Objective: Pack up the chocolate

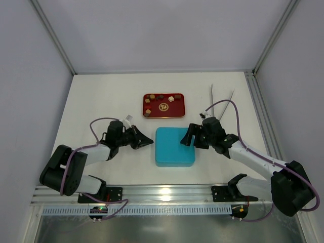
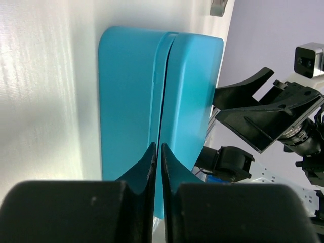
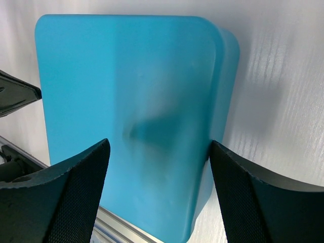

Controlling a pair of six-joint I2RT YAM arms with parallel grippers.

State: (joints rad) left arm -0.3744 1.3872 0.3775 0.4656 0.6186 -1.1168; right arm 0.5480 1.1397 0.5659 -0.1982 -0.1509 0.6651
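Observation:
Several small tan and brown chocolate pieces [image 1: 160, 96] lie on a red tray [image 1: 174, 112] with a round gold emblem, behind the middle of the table. A closed turquoise box [image 1: 174, 147] sits in front of the tray; it also shows in the left wrist view [image 2: 131, 86] and the right wrist view [image 3: 126, 76]. My left gripper [image 1: 150, 141] is shut and empty, its tips [image 2: 156, 148] pointing at the lid seam on the box's left side. My right gripper [image 1: 190, 135] is open and empty, its jaws spread over the box's right part [image 3: 157, 152].
Two thin metal sticks or tongs [image 1: 212, 93] lie on the table at the back right. An aluminium rail [image 1: 167, 191] runs along the near edge. Grey walls close in the table on the left, right and back.

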